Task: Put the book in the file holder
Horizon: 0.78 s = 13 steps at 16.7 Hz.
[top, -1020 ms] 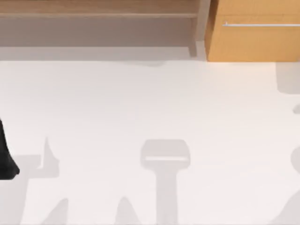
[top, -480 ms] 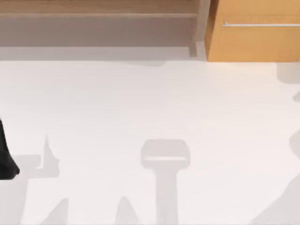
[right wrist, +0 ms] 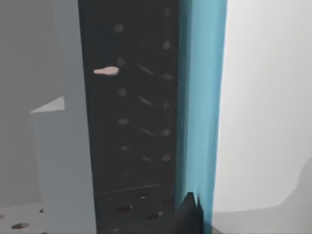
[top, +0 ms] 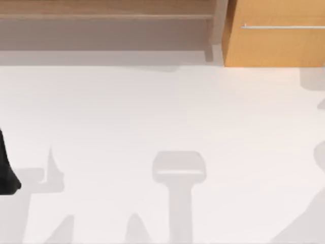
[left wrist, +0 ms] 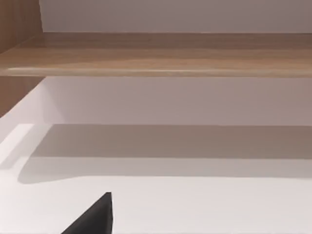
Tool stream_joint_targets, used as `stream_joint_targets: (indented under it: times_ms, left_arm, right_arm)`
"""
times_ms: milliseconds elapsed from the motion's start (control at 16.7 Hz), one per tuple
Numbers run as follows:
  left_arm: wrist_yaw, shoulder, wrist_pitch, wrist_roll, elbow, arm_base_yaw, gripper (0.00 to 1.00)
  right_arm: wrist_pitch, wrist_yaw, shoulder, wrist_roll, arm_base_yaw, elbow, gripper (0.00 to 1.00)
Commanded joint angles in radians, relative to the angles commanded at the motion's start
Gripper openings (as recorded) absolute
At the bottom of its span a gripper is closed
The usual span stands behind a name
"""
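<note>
While the right gripper [right wrist: 188,214] hangs close over the holder [right wrist: 129,122], its wrist view gives just one dark tip, low against the book [right wrist: 201,97]. Can't tell if this gripper is apart, together or clamped on the book; the tip sits at the book's lower end, and contact is unclear.

Book: edge-on, a narrow teal strip, upright, running along the holder's dark perforated wall. It looks flush against that wall, on the side of the holder nearest the bare white table [right wrist: 263,107]. Whether it is fully seated in the holder can't be told.

Holder: dark face with rows of small holes and slots, plus one pale oval mark. A pale grey-blue panel [right wrist: 68,146] stands upright on the side of the holder away from the book. Near the panel's foot there is a light perforated surface.

Left arm [top: 6,168]: parked, a black shape at the table's left edge in the top view. The left gripper [left wrist: 92,220] shows as a black wedge over the white table, facing a wooden shelf [left wrist: 161,53]. Its state can't be told either.

Top view also has a wooden cabinet [top: 274,43] with a thin metal handle [top: 282,26], at the table's far right corner, just beside the shelf. Grey shadows lie on the tabletop.
</note>
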<state>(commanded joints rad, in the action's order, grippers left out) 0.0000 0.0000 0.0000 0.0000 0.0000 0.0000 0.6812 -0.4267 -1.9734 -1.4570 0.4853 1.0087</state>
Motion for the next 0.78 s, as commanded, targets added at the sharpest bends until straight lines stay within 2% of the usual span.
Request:
stream_joint_targets:
  times_ms: [420, 780]
  left_arm:
    - [0.000, 0.000, 0.000, 0.000, 0.000, 0.000, 1.00]
    - [0.000, 0.000, 0.000, 0.000, 0.000, 0.000, 1.00]
  right_arm:
    - [0.000, 0.000, 0.000, 0.000, 0.000, 0.000, 0.98]
    - [0.000, 0.000, 0.000, 0.000, 0.000, 0.000, 1.00]
